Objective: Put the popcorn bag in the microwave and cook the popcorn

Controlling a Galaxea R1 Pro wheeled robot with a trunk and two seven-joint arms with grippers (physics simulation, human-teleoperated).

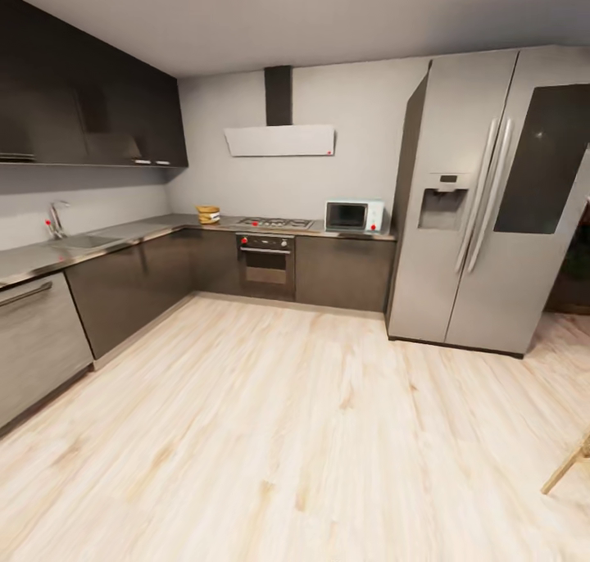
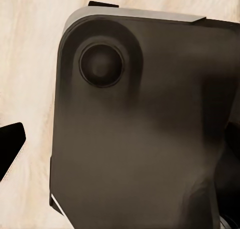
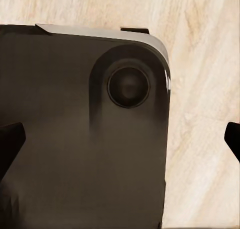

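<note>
Across the wood floor, the popcorn bag sits on the far counter left of the stove — the microwave stands right of it, beside the fridge. Each wrist view looks down on the robot's dark base; the right arm's fingers are wide apart; whether the left arm's fingers are apart or together cannot be told.

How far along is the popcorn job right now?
Nothing looks done yet. The popcorn bag sits on the countertop left of the stove, and the microwave stands by the fridge with its door shut. The robot is across the kitchen floor, with both wrist cameras looking down at its own base. Left: drive up, pick the bag, open the microwave, load it, heat it.
</note>
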